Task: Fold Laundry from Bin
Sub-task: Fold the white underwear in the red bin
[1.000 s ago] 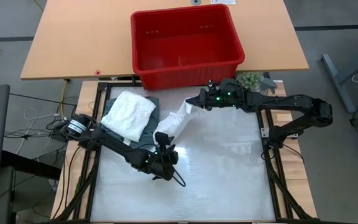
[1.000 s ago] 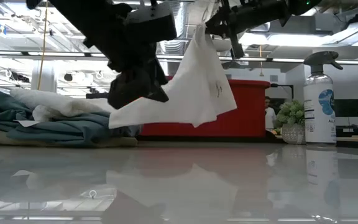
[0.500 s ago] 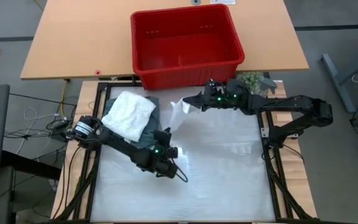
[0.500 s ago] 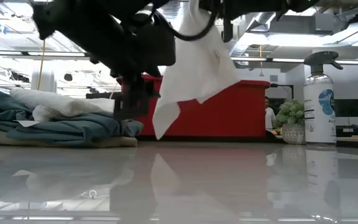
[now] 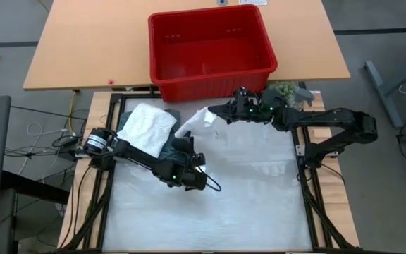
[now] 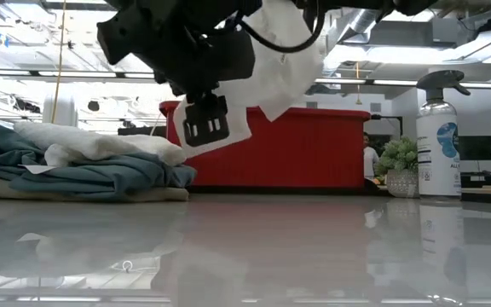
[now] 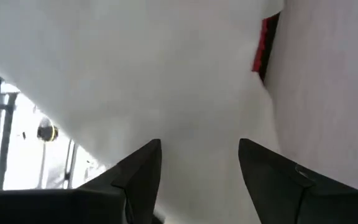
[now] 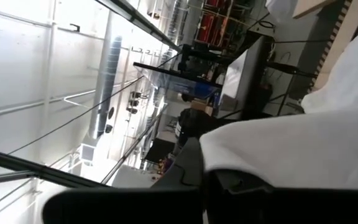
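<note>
A white cloth (image 5: 197, 121) hangs from my right gripper (image 5: 219, 113), which is shut on it, above the table's far middle just in front of the red bin (image 5: 210, 49). In the low view the white cloth (image 6: 284, 60) hangs clear of the table. My left gripper (image 6: 205, 128) is open and stands near the cloth's lower end; in its wrist view the white cloth (image 7: 185, 74) fills the space beyond its fingers. At the far left of the table a fluffy white garment (image 5: 146, 128) lies on a teal one (image 6: 83, 175), which lies on a beige one (image 6: 75, 194). My right gripper holds the white cloth by its upper end (image 5: 211, 116). It reaches in roughly level from the table's right. In the right wrist view the cloth (image 8: 291, 143) bulges over the fingers and hides the pinch. The cloth hangs slack below, clear of the table.
The red bin (image 6: 314, 153) stands beyond the table's far edge on a wooden table. A spray bottle (image 6: 440, 136) and a small plant (image 6: 399, 166) stand at the far right. A person shows far off in the room. The table's near half is bare.
My right gripper has risen a little and tipped upward, drawing the white cloth up. The cloth's lower corner, which reached down beside my left gripper, has swung free and now hangs higher and more gathered. My left gripper has turned and shifted toward the table's far side.
</note>
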